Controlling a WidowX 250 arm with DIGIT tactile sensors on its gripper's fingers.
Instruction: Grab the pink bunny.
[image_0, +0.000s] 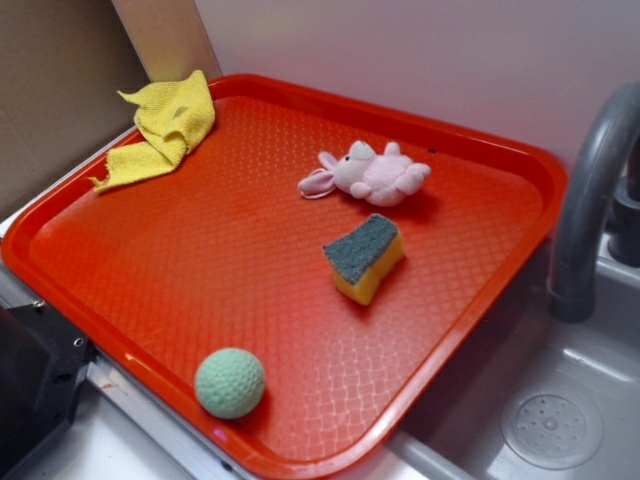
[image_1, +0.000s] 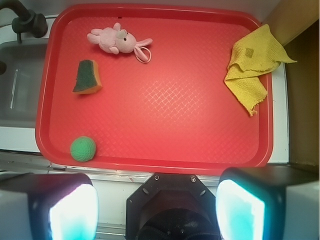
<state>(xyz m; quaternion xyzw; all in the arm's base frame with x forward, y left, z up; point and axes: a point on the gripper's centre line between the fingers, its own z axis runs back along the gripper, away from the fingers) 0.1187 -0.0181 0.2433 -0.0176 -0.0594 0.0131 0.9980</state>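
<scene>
The pink bunny (image_0: 372, 173) lies on its side at the far side of the red tray (image_0: 120, 280); in the wrist view the pink bunny (image_1: 116, 40) sits at the tray's (image_1: 160, 165) upper left. My gripper (image_1: 156, 202) hangs high above the tray's near edge, well away from the bunny, open with nothing between its two glowing fingers (image_1: 72, 210). In the exterior view only a black part of the arm (image_0: 35, 385) shows at the lower left.
A yellow-and-green sponge (image_0: 366, 256) lies just in front of the bunny. A green ball (image_0: 230, 382) rests near the tray's front rim. A yellow cloth (image_0: 165, 125) drapes over the far left corner. A grey faucet (image_0: 590, 200) and sink (image_0: 550, 420) stand to the right.
</scene>
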